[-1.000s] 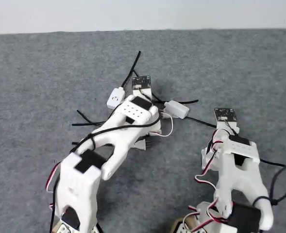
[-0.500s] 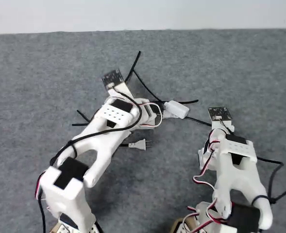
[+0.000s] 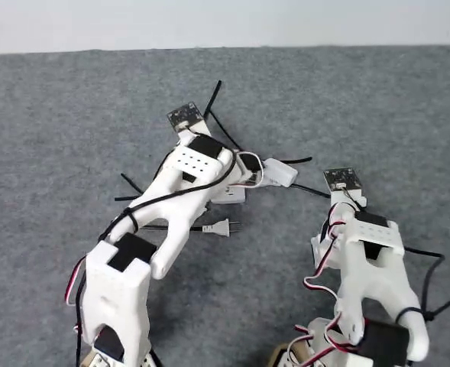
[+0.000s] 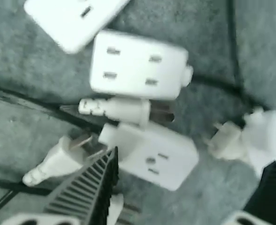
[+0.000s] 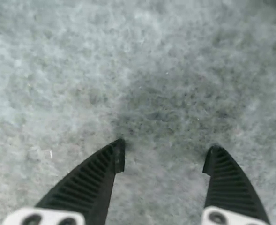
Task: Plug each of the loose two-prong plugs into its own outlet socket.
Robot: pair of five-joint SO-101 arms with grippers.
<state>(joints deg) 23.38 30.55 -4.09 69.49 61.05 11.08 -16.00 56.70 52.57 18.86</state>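
From above, the left arm (image 3: 180,200) stretches from the near left corner to the middle of the grey table (image 3: 49,122). A white outlet block (image 3: 280,173) lies just beside its wrist, on the side toward the right edge. A second outlet block (image 3: 231,196) sits partly under the arm. A loose plug (image 3: 221,226) lies on the table a little nearer the near edge, in no socket, with its prongs pointing toward the right edge. Black cords (image 3: 215,93) trail toward the far edge. The right arm (image 3: 370,248) stands by the near right corner, well apart from the plugs.

In the left wrist view, the left hand (image 4: 189,164) is spread, with a two-slot outlet (image 4: 156,157) lying between its fingers (image 4: 88,192). Whether either finger touches the outlet cannot be told. A white plug (image 4: 121,108) lies between that outlet and a four-slot outlet (image 4: 138,65), just beside both, its prongs bare. Another plug (image 4: 58,161) lies near the ribbed finger. A further outlet (image 4: 70,18) lies beyond the four-slot one.

In the right wrist view, the right hand (image 5: 166,154) is spread above bare table, with nothing between its fingers (image 5: 98,176).
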